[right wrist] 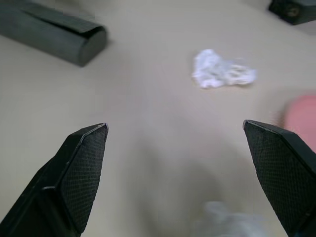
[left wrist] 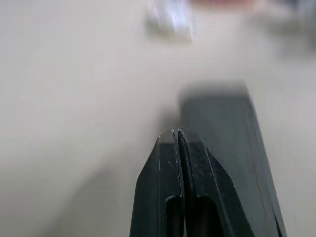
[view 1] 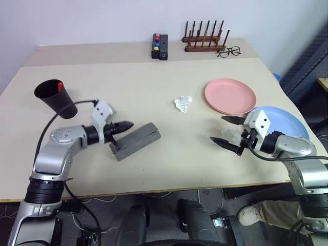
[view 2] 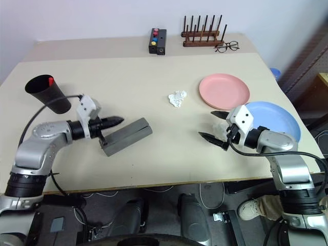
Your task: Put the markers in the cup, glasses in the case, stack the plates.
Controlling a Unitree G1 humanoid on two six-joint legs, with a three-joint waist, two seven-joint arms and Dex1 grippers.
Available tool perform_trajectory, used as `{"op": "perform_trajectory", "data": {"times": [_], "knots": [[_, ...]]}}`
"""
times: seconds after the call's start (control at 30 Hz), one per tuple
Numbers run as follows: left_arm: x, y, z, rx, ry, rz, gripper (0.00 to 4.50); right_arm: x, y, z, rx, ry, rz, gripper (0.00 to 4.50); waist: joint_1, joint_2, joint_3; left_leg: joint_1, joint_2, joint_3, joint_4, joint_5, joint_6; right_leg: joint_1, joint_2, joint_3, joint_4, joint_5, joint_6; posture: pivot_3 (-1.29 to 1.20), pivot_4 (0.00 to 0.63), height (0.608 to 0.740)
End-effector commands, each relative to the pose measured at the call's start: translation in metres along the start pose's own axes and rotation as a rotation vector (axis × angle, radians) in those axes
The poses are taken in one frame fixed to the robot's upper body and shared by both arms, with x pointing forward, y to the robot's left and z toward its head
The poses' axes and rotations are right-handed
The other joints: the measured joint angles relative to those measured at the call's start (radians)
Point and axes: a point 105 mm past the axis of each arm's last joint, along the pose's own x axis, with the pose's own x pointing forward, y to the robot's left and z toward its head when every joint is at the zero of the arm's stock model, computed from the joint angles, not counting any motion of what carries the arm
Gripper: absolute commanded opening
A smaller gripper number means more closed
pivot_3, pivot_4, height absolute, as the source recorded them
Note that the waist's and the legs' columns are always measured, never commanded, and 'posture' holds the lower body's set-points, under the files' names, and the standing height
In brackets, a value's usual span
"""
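1. Surface: a beige table (view 1: 154,97) with a seam running across its far part; a pale wall stands behind it, and dark floor with cables shows below the near edge.
2. Far edge: a wooden peg rack (view 1: 206,38), wire-rimmed clear eyeglasses (view 1: 228,51) just beside it, and a black box with coloured buttons (view 1: 160,46) near the middle.
3. Left side: the cup (view 1: 55,98) stands tilted near the left edge, a red marker cap (view 1: 60,86) showing at its rim.
4. The left gripper (view 1: 127,125) has its fingers pressed together, holding nothing, with its tip just beyond the far long side of the case (view 1: 135,140). The case lies shut on the table, left of centre.
5. Centre: a crumpled white scrap (view 1: 183,104) lies alone, well apart from the case.
6. Right side: the pink plate (view 1: 230,96) lies flat; the blue plate (view 1: 287,120) lies just beside it toward the right edge, separate, not stacked.
7. The right gripper (view 1: 228,133) hovers with fingers spread wide and empty, at the near-left rim of the blue plate; a pale translucent object below it cannot be identified.
8. Open room: the broad middle of the table and the near strip between the two grippers are bare.
9. A person's shoe and trouser leg (view 1: 256,210) show below the right corner.
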Motion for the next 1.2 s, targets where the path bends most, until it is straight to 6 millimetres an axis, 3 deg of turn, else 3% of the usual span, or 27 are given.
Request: {"op": "perform_trajectory", "data": {"times": [0.03,0.13,0.3,0.53,0.7,0.9,1.2], "knots": [[-0.004,-0.002,0.032,0.060,-0.137,-0.029,0.59,-0.012,-0.017,0.009,-0.018,0.008,-0.080,4.50,0.001,0.000,0.000,0.000,0.000,0.000,0.000,0.000,0.000,0.000,0.000,0.000,0.000,0.000,0.000,0.00,0.150,0.740],[-0.006,-0.019,0.043,0.018,-0.202,-0.152,1.84,-0.020,-0.027,0.004,0.026,0.056,-0.127,4.50,0.000,0.000,0.000,-0.001,0.000,0.001,0.000,0.000,0.000,0.000,0.000,0.000,-0.001,0.000,0.000,0.00,0.150,0.740],[-0.003,-0.039,0.038,0.023,-0.180,-0.266,4.41,-0.036,-0.045,-0.001,0.033,0.110,-0.205,4.50,-0.002,0.000,0.000,0.000,0.000,0.001,0.000,0.000,0.000,0.000,0.000,0.000,-0.001,0.000,0.000,0.00,0.150,0.740],[0.016,-0.053,0.040,0.070,-0.191,-0.321,4.47,-0.059,-0.064,-0.020,0.038,0.211,-0.287,4.50,0.000,0.000,0.000,-0.001,0.000,0.001,0.000,0.000,0.000,0.000,0.000,0.000,-0.001,0.000,0.000,0.00,0.150,0.740],[0.030,-0.074,0.038,0.123,-0.158,-0.451,4.47,-0.073,-0.074,-0.038,0.062,0.290,-0.310,4.50,0.000,0.000,0.000,-0.001,0.000,0.001,0.000,0.000,0.000,0.000,0.000,0.000,-0.001,0.000,0.000,0.00,0.150,0.740],[0.035,-0.081,0.038,0.151,-0.144,-0.509,4.47,-0.084,-0.070,-0.056,0.103,0.352,-0.297,4.50,-0.006,0.000,0.000,0.000,0.000,0.001,0.000,0.000,0.000,0.000,0.000,0.000,-0.001,0.000,0.000,0.00,0.150,0.740],[0.036,-0.087,0.029,0.166,-0.120,-0.539,4.47,-0.084,-0.058,-0.068,0.150,0.372,-0.276,4.50,-0.002,0.000,0.000,-0.001,0.000,0.001,0.000,0.000,0.000,0.000,0.000,0.001,-0.001,0.000,0.000,0.00,0.150,0.740]]}}
